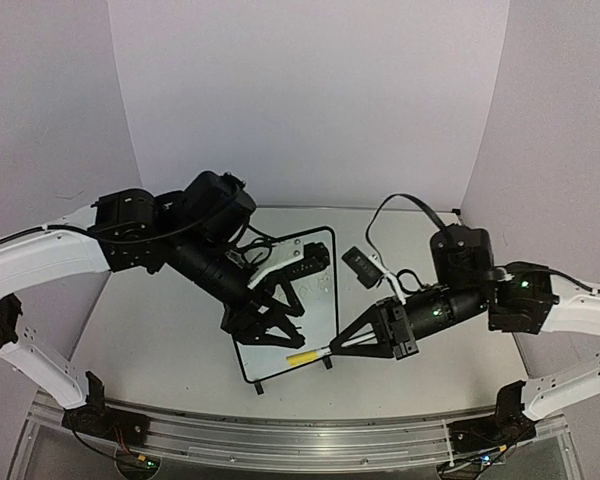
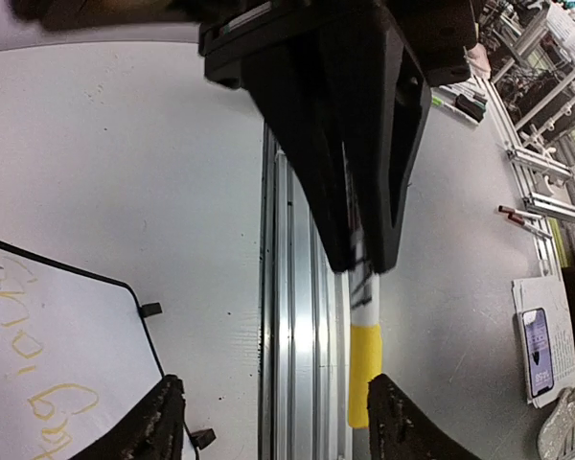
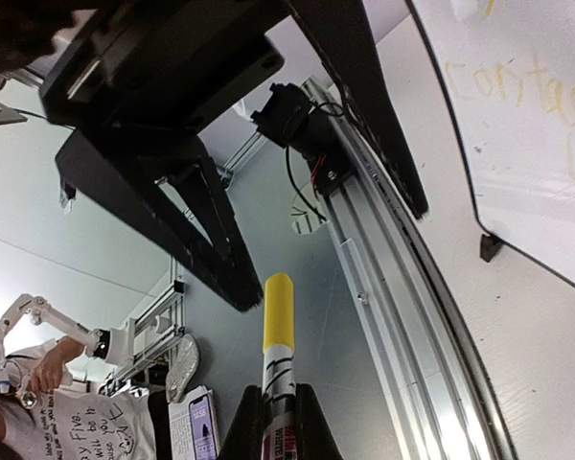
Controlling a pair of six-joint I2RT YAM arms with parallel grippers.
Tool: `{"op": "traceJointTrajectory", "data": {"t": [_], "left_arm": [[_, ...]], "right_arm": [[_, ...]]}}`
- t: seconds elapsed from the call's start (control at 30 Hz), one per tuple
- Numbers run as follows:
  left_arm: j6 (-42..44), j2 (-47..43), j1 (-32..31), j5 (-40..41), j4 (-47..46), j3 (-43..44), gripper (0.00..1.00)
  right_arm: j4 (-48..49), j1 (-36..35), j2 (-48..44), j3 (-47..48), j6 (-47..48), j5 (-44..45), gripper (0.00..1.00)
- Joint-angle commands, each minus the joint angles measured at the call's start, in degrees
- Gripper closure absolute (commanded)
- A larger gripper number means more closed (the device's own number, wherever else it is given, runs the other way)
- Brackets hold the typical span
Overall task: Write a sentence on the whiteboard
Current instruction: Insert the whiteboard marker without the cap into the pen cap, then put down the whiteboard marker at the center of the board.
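**Q:** Whiteboard position?
**A:** Whiteboard [image 1: 318, 318] at centre of table [image 1: 160, 345], footed edge running roughly 9-to-3, face toward 6 o'clock, faint yellow sentence [image 3: 506, 84] on it.
**Q:** Grippers?
**A:** Left gripper [image 1: 269, 337] spread in front of it. Right gripper [image 1: 333, 348] clamps marker [image 1: 308, 355], yellow end pointing 9 o'clock.

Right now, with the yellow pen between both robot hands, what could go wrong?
1. The marker's yellow end sits close to one finger of the open left end effector, not centred. Closing there could push the marker crooked in the right end effector, or knock it loose.
2. Both arms crowd the whiteboard. A bump might tip it or smear the sentence.
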State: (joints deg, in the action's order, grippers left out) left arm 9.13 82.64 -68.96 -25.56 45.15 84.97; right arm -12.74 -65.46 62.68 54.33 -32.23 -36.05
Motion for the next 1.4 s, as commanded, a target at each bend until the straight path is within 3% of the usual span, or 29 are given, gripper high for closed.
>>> {"op": "traceJointTrajectory", "data": {"t": [0.0, 0.2, 0.3, 0.47, 0.57, 0.73, 0.87, 0.93, 1.17, 1.37], "left_arm": [[0.35, -3.56, 1.40, 4.86, -2.27, 5.60, 0.29], [-2.20, -3.03, 4.86, 11.31, -0.57, 13.44, 0.19], [-5.71, -2.77, 11.03, 13.54, 0.21, 17.12, 0.13], [-9.19, -1.74, 21.62, 15.97, 2.85, 21.53, 0.07], [-10.82, -1.78, 27.80, 18.81, 4.03, 22.09, 0.02], [-17.11, -6.39, 44.46, 15.89, -3.14, 8.37, 0.00], [-22.70, -10.55, 55.63, 9.67, -11.13, -5.36, 0.01], [-23.91, -12.46, 59.03, 10.72, -13.72, -10.60, 0.01], [-28.04, -19.73, 60.66, 24.16, -19.07, -23.23, 0.01], [-30.69, -23.48, 60.64, 28.78, -23.13, -30.39, 0.01]], "right_arm": [[-14.62, 0.16, -5.71, 6.83, 4.57, 17.90, 1.00], [-29.23, 0.79, -4.92, 15.07, 6.11, 42.23, 1.00], [-34.95, 3.51, -1.13, 18.85, 7.59, 52.81, 1.00], [-33.81, 16.79, 3.16, 18.85, 12.56, 56.19, 1.00], [-27.58, 26.37, 5.20, 16.44, 15.04, 52.51, 1.00], [-9.43, 39.27, 9.96, 8.34, 15.95, 44.49, 1.00], [6.46, 45.00, 15.51, 2.80, 15.73, 41.34, 1.00], [11.46, 47.06, 18.98, 1.14, 15.88, 39.95, 1.00], [20.60, 50.31, 29.04, -1.17, 16.03, 39.26, 0.98], [22.26, 50.80, 29.82, -4.80, 14.75, 40.32, 0.75]]}}
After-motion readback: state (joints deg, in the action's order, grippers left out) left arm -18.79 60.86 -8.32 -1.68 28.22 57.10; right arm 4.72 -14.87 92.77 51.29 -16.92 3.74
